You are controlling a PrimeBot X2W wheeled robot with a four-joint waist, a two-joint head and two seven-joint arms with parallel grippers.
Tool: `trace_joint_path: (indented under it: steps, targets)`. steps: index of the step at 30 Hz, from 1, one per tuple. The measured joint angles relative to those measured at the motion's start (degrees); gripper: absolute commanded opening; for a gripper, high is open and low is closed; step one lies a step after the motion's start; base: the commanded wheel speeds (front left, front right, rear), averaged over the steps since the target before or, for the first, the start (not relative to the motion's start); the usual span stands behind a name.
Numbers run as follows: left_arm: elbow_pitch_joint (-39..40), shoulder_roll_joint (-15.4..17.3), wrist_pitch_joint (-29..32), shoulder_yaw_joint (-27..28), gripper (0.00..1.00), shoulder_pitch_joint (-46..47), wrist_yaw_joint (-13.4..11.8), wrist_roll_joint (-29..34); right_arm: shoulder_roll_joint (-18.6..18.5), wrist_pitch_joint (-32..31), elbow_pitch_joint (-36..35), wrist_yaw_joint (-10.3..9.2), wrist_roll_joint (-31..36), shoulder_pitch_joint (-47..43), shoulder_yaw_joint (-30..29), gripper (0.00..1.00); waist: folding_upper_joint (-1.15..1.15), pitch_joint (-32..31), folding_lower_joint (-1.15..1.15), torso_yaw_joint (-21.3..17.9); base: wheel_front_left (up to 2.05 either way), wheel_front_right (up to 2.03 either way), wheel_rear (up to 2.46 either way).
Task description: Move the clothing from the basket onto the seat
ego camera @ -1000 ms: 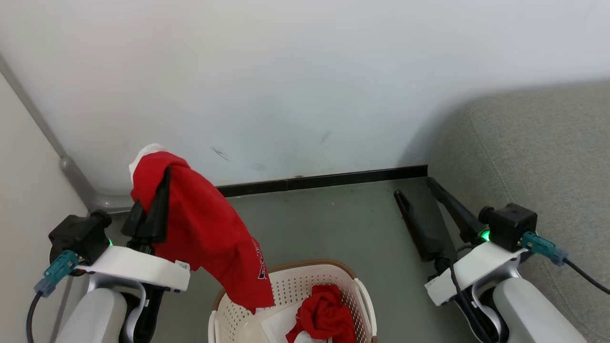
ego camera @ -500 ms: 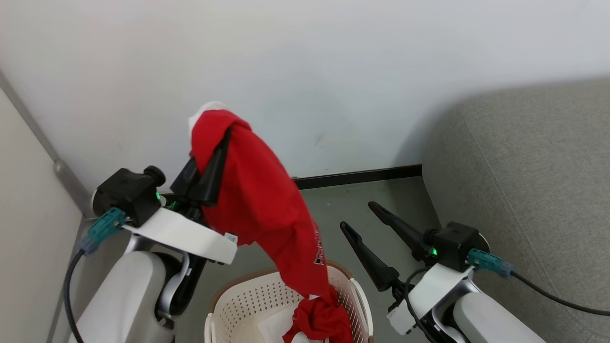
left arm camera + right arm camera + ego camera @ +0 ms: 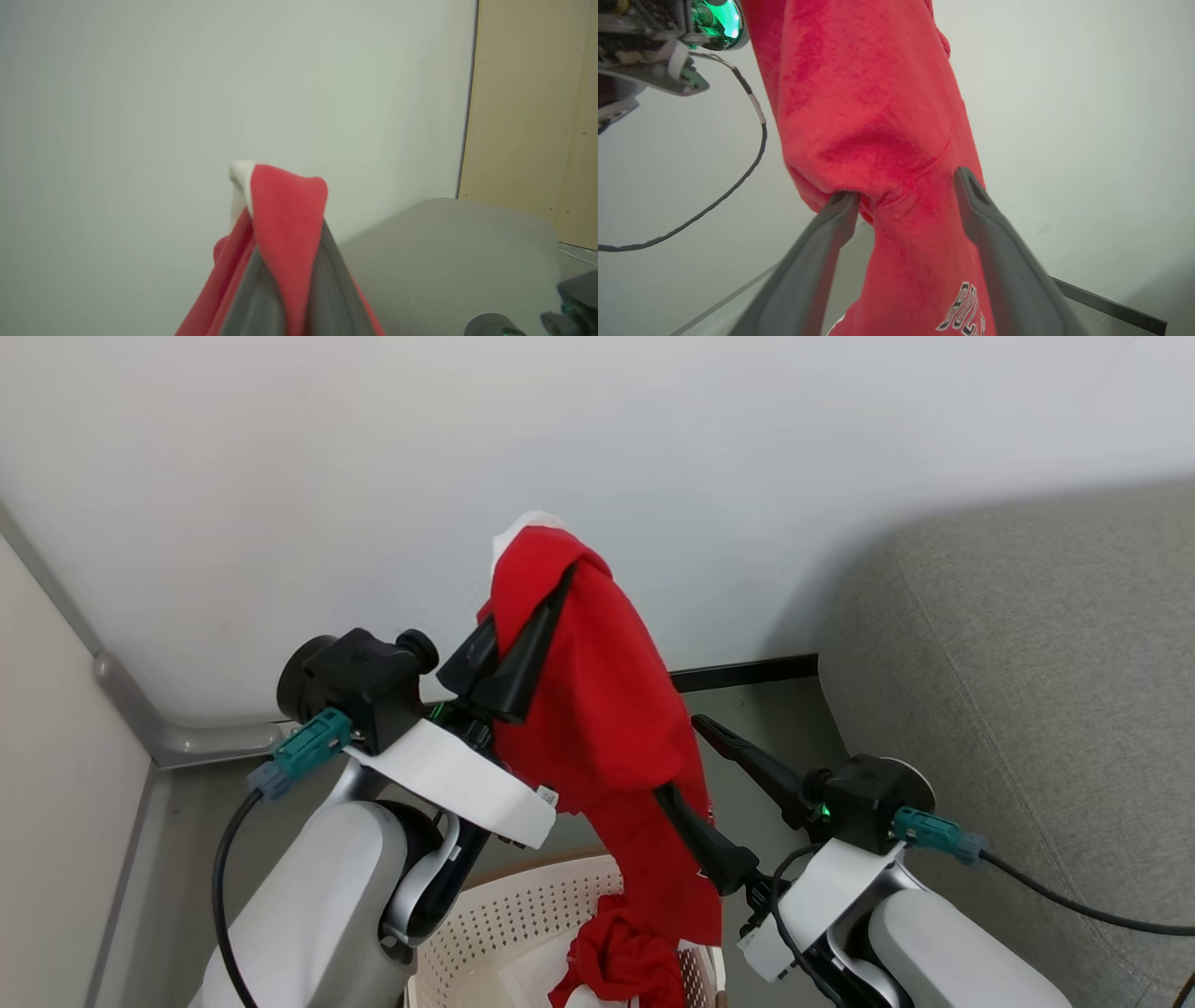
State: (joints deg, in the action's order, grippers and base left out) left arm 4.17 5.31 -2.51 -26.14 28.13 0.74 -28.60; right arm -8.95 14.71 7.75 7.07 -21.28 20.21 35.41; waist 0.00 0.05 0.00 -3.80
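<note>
Rightward toward the seat (image 3: 1027, 644) swings my left end effector (image 3: 537, 625), pinching the red garment (image 3: 607, 709). Spread right end effector (image 3: 906, 186) straddles it; closing seems next.

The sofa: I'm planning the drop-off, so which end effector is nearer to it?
Right. The open right end effector is just left of the sofa, straddling the hanging red garment; the left end effector, shut on that garment, is farther left.

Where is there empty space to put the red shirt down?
The grey seat looks all bare: plenty of room. A narrow floor strip between the seat and the hanging red shirt is free too. Over the basket it is crowded: that shirt, a second red garment and the right fingers bunch together.
</note>
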Motion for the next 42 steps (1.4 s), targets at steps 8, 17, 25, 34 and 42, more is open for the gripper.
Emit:
trace_joint_path:
  steps: [8, 17, 25, 34, 42]
  targets:
    - [0.47, -0.65, 1.79, -1.61, 0.00, 0.66, -0.10, 0.01, 0.02, 0.00, 0.36, 0.00, 0.77, 0.19, -1.07, 0.96, 0.00, 0.35, 0.00, -0.13, 0.00, 0.00, 0.00]
    - [0.30, -0.78, 2.97, -2.41, 0.00, 0.66, -0.26, 0.07, 0.14, 0.00, 0.59, 0.00, 0.62, 0.25, -1.55, 0.00, 0.00, 0.72, 0.00, 0.06, 0.00, 0.00, 0.00]
    - [-0.76, -0.77, 3.02, -1.92, 1.00, 0.50, -1.11, -0.03, 0.25, -0.01, 0.15, 0.00, -0.44, 0.24, -4.94, 0.00, 0.00, 1.24, 0.00, -0.01, 0.00, 0.00, 0.00]
    - [-1.45, 0.01, 3.71, -1.27, 1.00, -0.97, -1.67, -0.53, -0.63, 0.00, -1.02, 0.00, -0.44, 0.24, -9.27, 0.00, 0.00, 1.87, 0.00, -0.34, 0.00, 0.00, 0.00]
    - [-1.55, 0.07, 3.72, -1.35, 1.00, -1.01, -1.66, -0.81, -1.58, 0.00, -1.83, 0.00, -0.26, 0.01, -12.73, 0.00, 0.00, 2.39, 0.00, -1.08, 0.00, 0.00, 0.00]
